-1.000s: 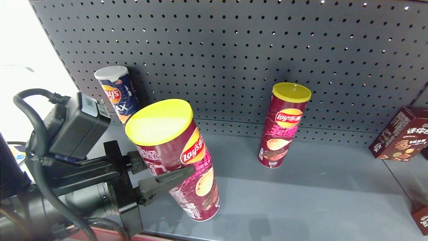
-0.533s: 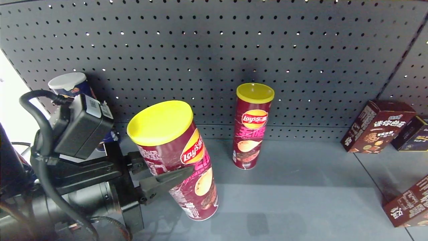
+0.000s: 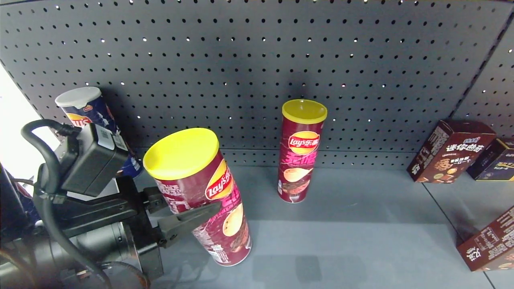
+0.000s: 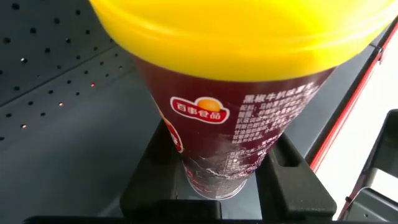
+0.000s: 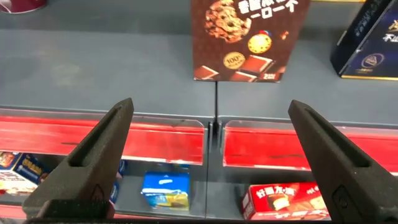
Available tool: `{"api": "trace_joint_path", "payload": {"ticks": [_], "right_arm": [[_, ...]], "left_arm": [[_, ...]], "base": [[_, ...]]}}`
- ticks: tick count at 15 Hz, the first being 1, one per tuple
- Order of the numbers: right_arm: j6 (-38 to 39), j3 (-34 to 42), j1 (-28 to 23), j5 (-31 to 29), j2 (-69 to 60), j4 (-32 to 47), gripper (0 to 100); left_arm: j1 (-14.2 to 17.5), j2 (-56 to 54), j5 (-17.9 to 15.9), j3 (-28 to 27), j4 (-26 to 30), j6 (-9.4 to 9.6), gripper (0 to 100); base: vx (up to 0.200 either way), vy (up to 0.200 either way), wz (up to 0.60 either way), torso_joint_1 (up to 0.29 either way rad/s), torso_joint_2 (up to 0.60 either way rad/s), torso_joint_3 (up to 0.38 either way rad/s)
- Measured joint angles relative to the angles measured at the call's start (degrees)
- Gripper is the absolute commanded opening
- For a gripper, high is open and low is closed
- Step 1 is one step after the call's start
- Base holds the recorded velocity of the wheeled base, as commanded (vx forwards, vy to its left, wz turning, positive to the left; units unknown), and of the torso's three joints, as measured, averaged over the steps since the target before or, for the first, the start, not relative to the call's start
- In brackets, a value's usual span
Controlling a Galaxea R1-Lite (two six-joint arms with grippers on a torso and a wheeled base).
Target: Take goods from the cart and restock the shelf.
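Note:
My left gripper [image 3: 188,204] is shut on a maroon chips can with a yellow lid [image 3: 200,192], gripping it about mid-height at the front left of the grey shelf [image 3: 361,241]. The can's base is at or just above the shelf board; I cannot tell if it touches. In the left wrist view the same can [image 4: 236,124] sits between my left gripper's [image 4: 221,180] two black fingers. A second, matching can [image 3: 299,152] stands upright against the pegboard. My right gripper [image 5: 214,168] is open and holds nothing, in front of the shelf edge.
A blue can with a white lid [image 3: 86,112] stands at the back left behind my left arm. Brown cookie boxes [image 3: 449,152] [image 5: 245,37] and a dark blue box [image 5: 373,37] are on the right. A lower shelf carries packs [image 5: 165,190].
The head camera panned right over the first half second. Since then my left gripper and its can have moved slightly left and lower in the picture, uncovering more of the blue can.

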Motion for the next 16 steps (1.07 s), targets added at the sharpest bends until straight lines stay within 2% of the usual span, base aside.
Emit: {"api": "trace_joint_path", "payload": {"ticks": [4,6,8,10,16], "right_arm": [[0.0,-0.5,0.0,-0.1,0.0,-0.1,100],[0.0,-6.4,0.2,0.5,1.3,0.4,100],[-0.8,-14.8,1.5,4.4,5.7,3.7,100],[-3.2,-21.1,3.1,11.3,10.2,5.5,100],[-6.1,-29.1,4.2,17.8,21.9,5.6,100]], "left_arm": [[2.5,-0.3,0.0,-0.4,0.0,-0.13,0],[3.2,-0.3,0.0,-0.4,0.0,-0.20,0],[3.4,-0.1,0.0,-0.2,-0.2,-0.17,0],[3.3,0.1,0.0,-0.2,-0.2,-0.17,0],[2.9,0.6,-0.1,0.1,-0.2,-0.04,0]], "base": [[0.000,0.000,0.00,0.000,0.00,0.000],[0.000,0.000,0.00,0.000,0.00,0.000],[0.000,0.000,0.00,0.000,0.00,0.000],[0.000,0.000,0.00,0.000,0.00,0.000],[0.000,0.000,0.00,0.000,0.00,0.000]]}}
